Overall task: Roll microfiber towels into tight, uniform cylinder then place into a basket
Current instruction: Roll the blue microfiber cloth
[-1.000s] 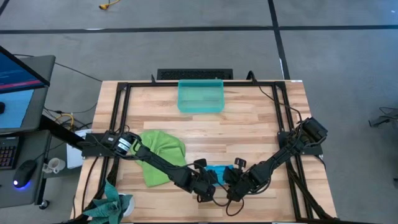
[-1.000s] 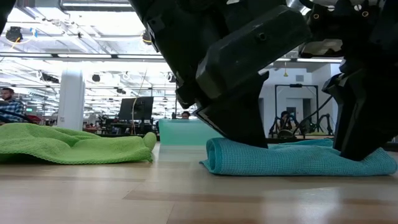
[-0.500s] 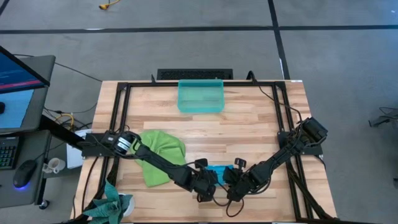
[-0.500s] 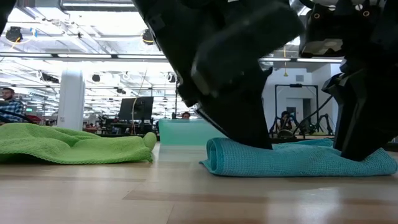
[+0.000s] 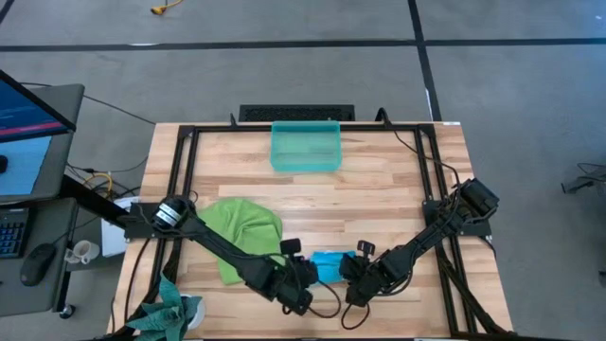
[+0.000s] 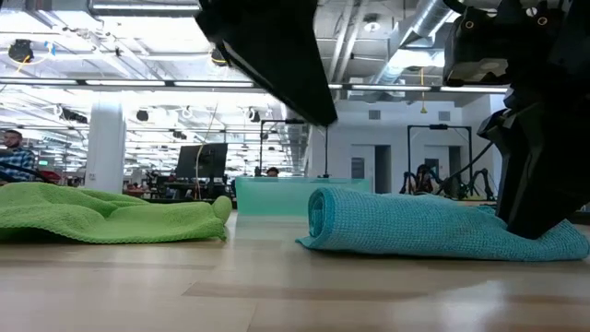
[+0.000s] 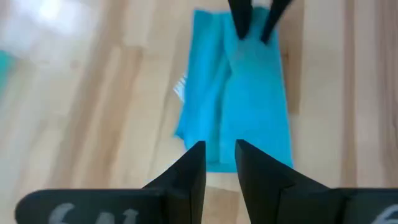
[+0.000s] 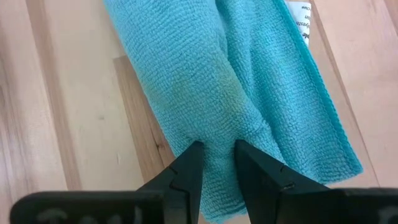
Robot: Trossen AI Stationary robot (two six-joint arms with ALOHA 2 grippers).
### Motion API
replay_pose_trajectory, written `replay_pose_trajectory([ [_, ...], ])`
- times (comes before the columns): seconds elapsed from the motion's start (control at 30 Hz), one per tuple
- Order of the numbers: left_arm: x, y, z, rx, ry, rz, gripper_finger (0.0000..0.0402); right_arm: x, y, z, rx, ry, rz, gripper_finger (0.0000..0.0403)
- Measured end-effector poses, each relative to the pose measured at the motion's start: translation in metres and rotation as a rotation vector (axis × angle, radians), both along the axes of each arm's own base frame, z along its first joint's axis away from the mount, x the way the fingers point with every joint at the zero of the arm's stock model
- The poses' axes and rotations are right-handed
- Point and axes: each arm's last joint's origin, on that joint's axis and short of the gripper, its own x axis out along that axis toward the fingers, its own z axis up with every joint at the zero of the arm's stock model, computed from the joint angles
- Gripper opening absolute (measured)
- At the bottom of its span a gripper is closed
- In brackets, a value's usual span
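The blue towel (image 5: 329, 264) lies low in the high view, a little right of centre, on the wooden table (image 5: 379, 199). It is partly rolled into a long, loose bundle, and in the low view (image 6: 406, 226) its rolled end shows at centre frame with the rest trailing off to the right.

The right gripper (image 5: 350, 275) sits at the towel's right end in the high view. In the right wrist view its two dark fingers (image 8: 186, 171) are pinched on a fold of the blue cloth (image 8: 230, 81), which bunches up between the tips, so the jaws are clamped on the towel.

The left gripper (image 5: 301, 282) is just left of the towel's other end in the high view. In the left wrist view its fingers (image 7: 193, 171) stand a narrow gap apart with the towel (image 7: 239, 106), bare wood and the right gripper's fingertips showing beyond them; the picture is blurred, but nothing seems to be held between them. In the low view the left arm hangs clear above the towel at upper centre.

The green towel (image 5: 241, 235) lies spread and rumpled at lower left of the high view, partly under the left arm. The basket (image 5: 305, 147) stands at top centre of the table, well apart from both towels.
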Motion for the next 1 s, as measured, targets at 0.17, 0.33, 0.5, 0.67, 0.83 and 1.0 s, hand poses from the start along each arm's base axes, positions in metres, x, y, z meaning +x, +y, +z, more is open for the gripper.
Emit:
replay_pose_trajectory([
  [0.17, -0.005, -0.012, 0.001, 0.058, -0.103, 0.021, 0.0081, 0.0, 0.0, 0.0, 0.003, -0.004, 0.0, 0.0118],
  [0.33, 0.001, -0.019, -0.008, 0.044, -0.163, -0.114, 0.008, 0.0, 0.0, 0.0, 0.003, -0.004, 0.001, 0.0118],
  [0.5, 0.013, -0.016, -0.003, -0.075, -0.176, -0.246, 0.0081, 0.0, 0.0, 0.0, 0.001, -0.005, 0.007, 0.0118],
  [0.67, 0.022, -0.006, -0.005, -0.086, -0.186, -0.229, 0.0111, 0.0, 0.0, 0.0, 0.001, -0.006, 0.007, 0.0118],
  [0.83, 0.03, -0.001, -0.033, -0.102, -0.139, -0.198, 0.0164, 0.001, 0.0, 0.0, 0.0, -0.01, 0.008, 0.0118],
  [1.0, 0.039, 0.004, -0.064, -0.093, -0.083, -0.231, 0.0188, 0.001, 0.002, 0.0, -0.016, -0.013, 0.065, 0.0118],
])
